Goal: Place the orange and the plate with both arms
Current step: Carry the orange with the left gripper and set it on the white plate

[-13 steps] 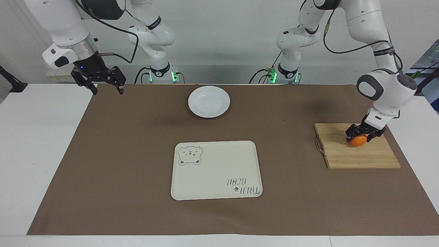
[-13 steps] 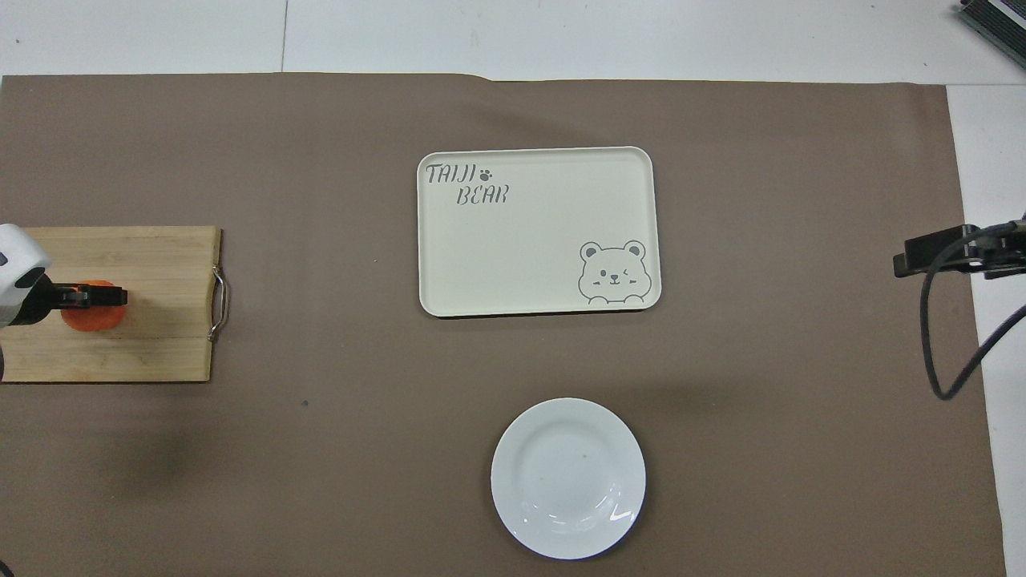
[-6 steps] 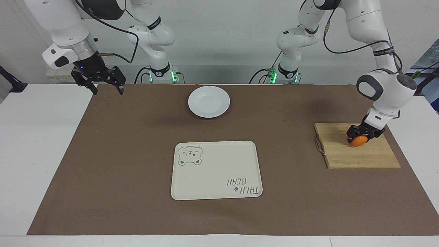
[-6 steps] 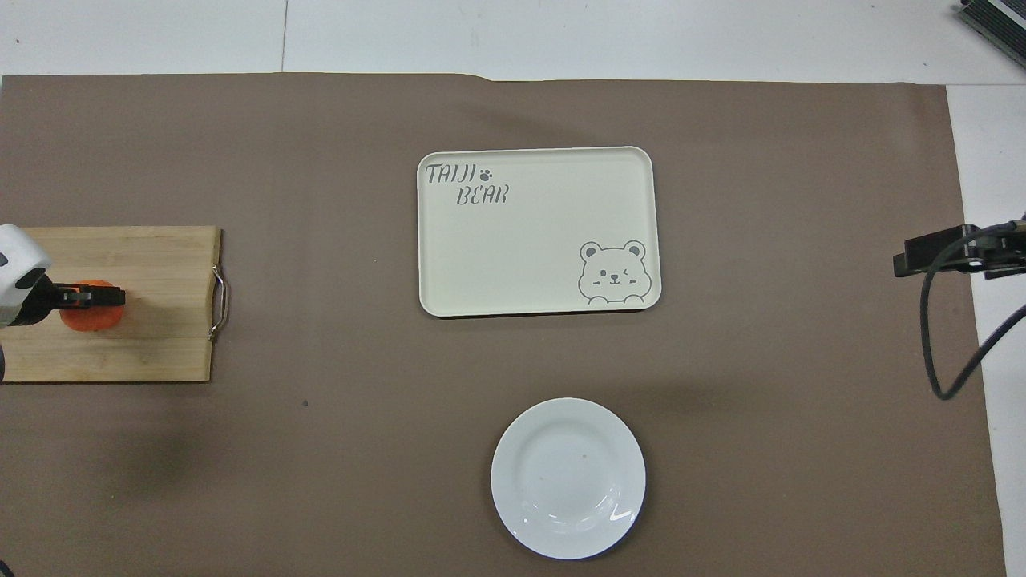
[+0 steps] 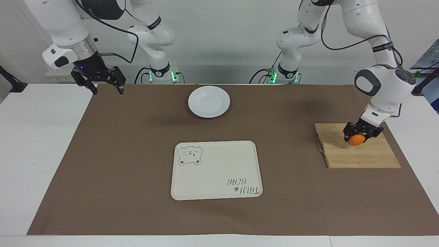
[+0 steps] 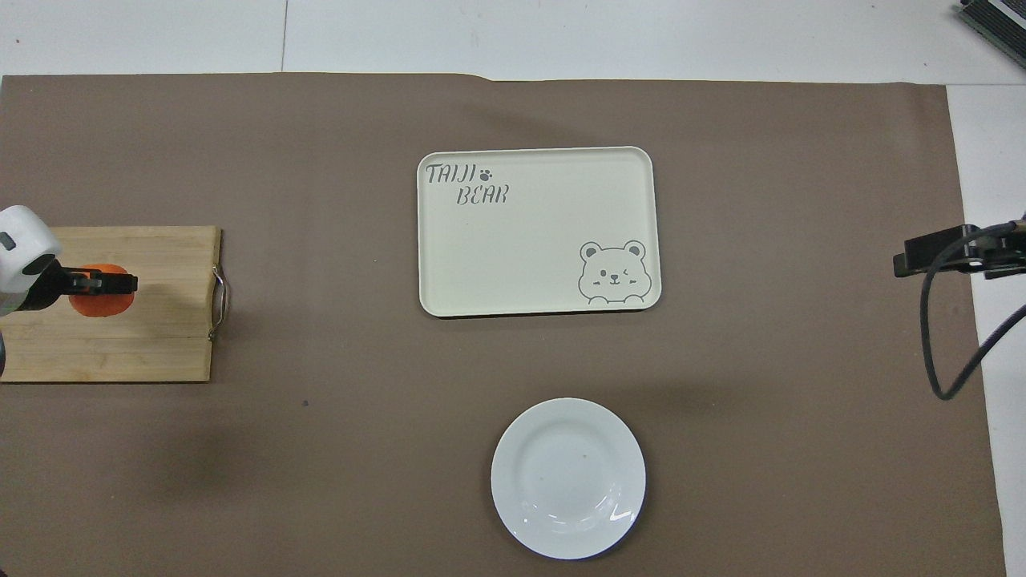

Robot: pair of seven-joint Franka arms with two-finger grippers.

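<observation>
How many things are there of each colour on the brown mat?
Orange: 1, the orange
White: 1, the plate
Cream: 1, the tray
Wood: 1, the board
Total: 4

Left gripper (image 5: 360, 134) covers top of orange (image 5: 356, 140); overhead, cutting board (image 6: 152, 336) cut off at 9 o'clock edge, right gripper (image 6: 934, 255) mostly out at 3.

plate (image 5: 209, 101) nearer robots than tray (image 5: 216, 170) | orange (image 5: 356, 139) over board (image 5: 356, 151), L-arm end
</observation>
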